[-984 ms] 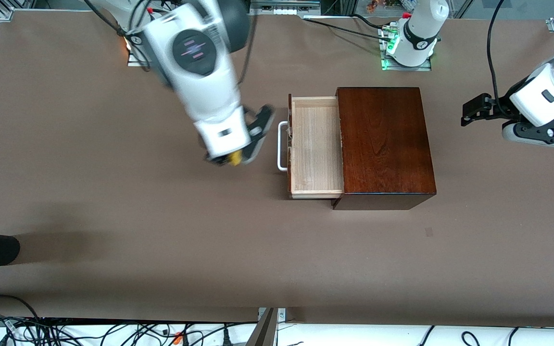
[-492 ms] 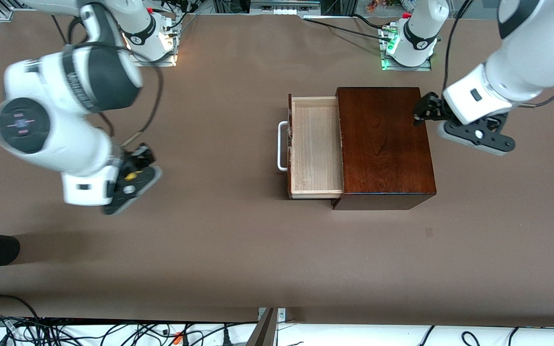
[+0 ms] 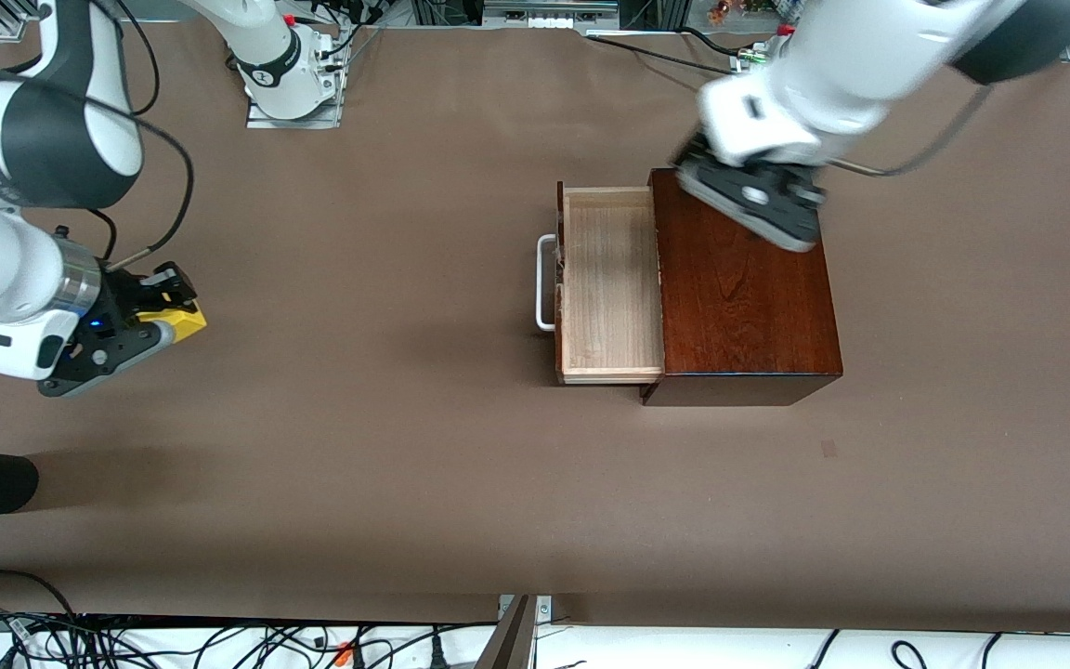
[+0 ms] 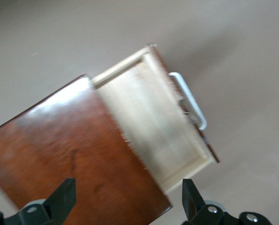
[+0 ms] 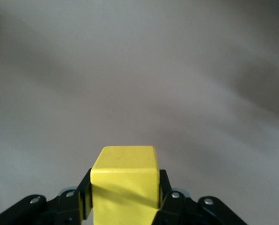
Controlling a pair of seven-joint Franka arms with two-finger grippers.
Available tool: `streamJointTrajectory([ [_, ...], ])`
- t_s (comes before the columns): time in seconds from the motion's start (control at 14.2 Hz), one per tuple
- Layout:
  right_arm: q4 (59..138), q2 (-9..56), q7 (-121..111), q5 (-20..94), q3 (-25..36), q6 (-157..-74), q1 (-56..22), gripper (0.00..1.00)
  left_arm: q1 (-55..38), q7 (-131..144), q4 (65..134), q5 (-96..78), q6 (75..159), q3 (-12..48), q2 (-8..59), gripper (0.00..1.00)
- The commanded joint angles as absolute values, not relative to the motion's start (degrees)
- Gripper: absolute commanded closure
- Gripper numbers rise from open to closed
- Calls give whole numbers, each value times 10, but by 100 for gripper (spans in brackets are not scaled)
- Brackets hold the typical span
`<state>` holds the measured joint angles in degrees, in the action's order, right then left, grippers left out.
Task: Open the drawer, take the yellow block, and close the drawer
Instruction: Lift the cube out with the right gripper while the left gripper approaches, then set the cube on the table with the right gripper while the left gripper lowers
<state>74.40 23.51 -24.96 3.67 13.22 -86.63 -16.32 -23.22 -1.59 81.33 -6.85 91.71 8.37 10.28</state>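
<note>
Already the yellow block (image 3: 175, 320), a small plain-faced cube, sits pinched in the right gripper (image 3: 163, 311) over bare tabletop near the desk's edge at the right arm's end. So only closing is left. The drawer (image 3: 611, 283), a pale raw-wood tray with a white bar handle (image 3: 544, 283), stands pulled out of the glossy mahogany box (image 3: 744, 288). The left gripper (image 4: 128, 199), fingers spread, hovers over the box; next it must likely push the drawer's front inward.

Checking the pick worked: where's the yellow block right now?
The yellow block is clamped in the right gripper, over bare table at the right arm's end, well away from the open drawer.
</note>
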Motion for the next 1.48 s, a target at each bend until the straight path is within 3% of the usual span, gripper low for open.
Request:
streamJointTrajectory([
  [0.0, 880, 177, -232, 47, 134, -965, -170, 87, -291, -28, 796, -65, 926, 82, 135, 0],
  [0.28, 1043, 118, -168, 41, 129, -1095, -169, 87, -414, -95, 794, 9, 996, 83, 210, 0],
  [0.7, 1162, 117, -60, 43, 103, -1213, -156, 88, -456, -309, 723, 16, 1043, 83, 343, 0],
  [0.98, 1201, 155, -58, 46, 103, -1282, -145, 88, -458, -380, 723, 70, 1092, 83, 395, 0],
  [1.41, 1200, 221, -59, 47, 103, -1330, -142, 88, -463, -381, 730, 125, 1092, 79, 416, 0],
])
